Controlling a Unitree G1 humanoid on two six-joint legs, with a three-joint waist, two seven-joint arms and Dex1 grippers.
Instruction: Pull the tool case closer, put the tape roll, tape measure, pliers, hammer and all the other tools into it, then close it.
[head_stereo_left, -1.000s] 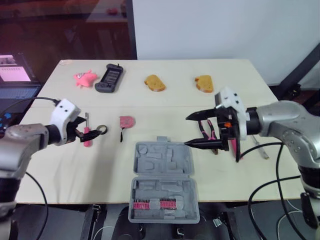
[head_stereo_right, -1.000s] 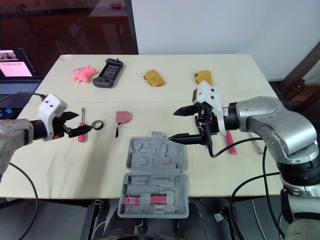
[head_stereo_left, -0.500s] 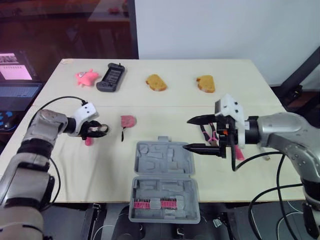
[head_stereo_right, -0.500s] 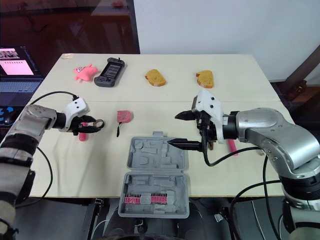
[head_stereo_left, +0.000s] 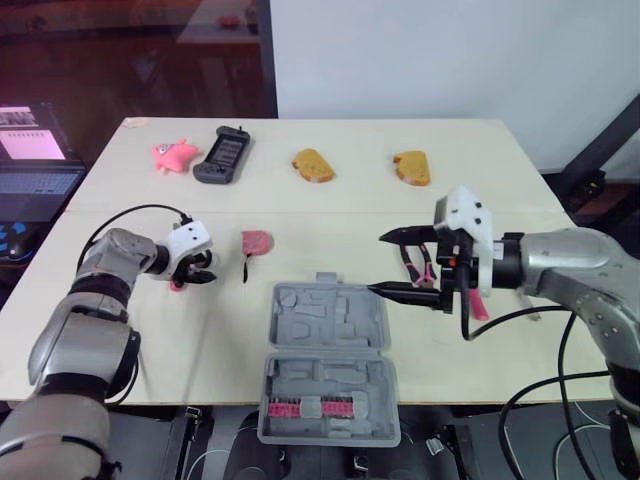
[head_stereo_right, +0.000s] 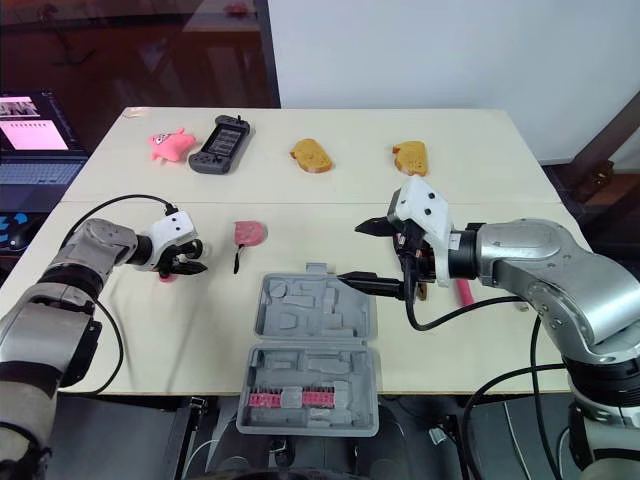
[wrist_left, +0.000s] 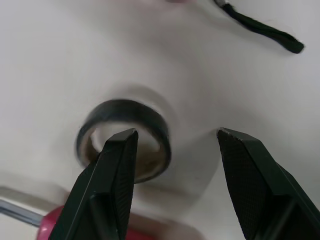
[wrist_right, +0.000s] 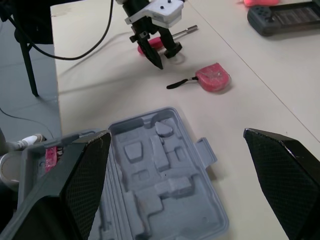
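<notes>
Tape roll looks light and stiff: a low, hard ring that should keep its shape under a squeeze. Its outer band is likely smooth, so I'd expect it to skate on the counter if nudged from one side only. Best hold, as I judge it, is across the wall, with one finger down in the core and the other outside against the band. A grip across the whole ring would also do, but there is little height to catch. The left gripper has its jaws apart and empty. They are set about that way: one tip sits over the ring's hole, the other stands clear just outside the wall, and neither is pressing yet. The roll lies flat on the counter directly under these jaws. It is small and black, with a paler inner face and a round open centre. A pink-handled screwdriver lies just beside the roll, on the near side of the jaws, close enough to get caught in a sloppy close. The pink tape measure with its black strap lies a little beyond the tips. The right gripper hangs with its jaws wide apart and holding nothing. The grey tool case lies open just past its tips, its moulded pockets showing.
</notes>
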